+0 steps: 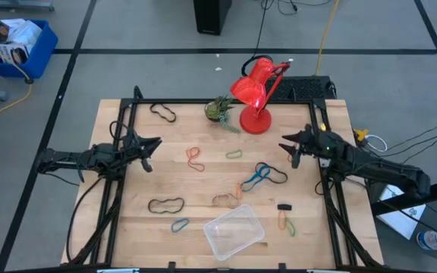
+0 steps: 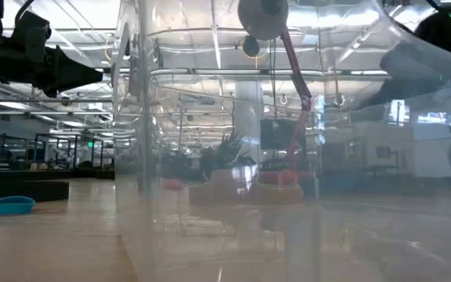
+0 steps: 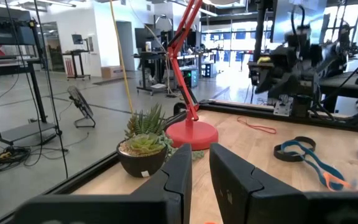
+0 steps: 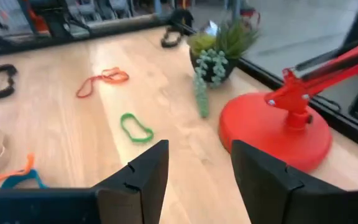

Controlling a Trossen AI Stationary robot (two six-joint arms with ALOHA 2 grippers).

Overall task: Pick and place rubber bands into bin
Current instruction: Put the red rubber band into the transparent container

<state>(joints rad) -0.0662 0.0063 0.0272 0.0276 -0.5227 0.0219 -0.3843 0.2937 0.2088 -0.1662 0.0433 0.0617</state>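
High view: green rubber band [image 1: 234,154] lies near partly open right end effector [image 1: 290,149], untouched.

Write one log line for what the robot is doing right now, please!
left gripper: nearly closed, empty, above table's left side | right gripper: open, empty, near red lamp | rubber bands: scattered on table | bin: empty

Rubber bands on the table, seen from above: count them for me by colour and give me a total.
black rubber bands: 3
blue rubber bands: 2
green rubber bands: 2
red or orange rubber bands: 4
tan rubber bands: 1
Total: 12, with some overlapping, so the count is approximate.
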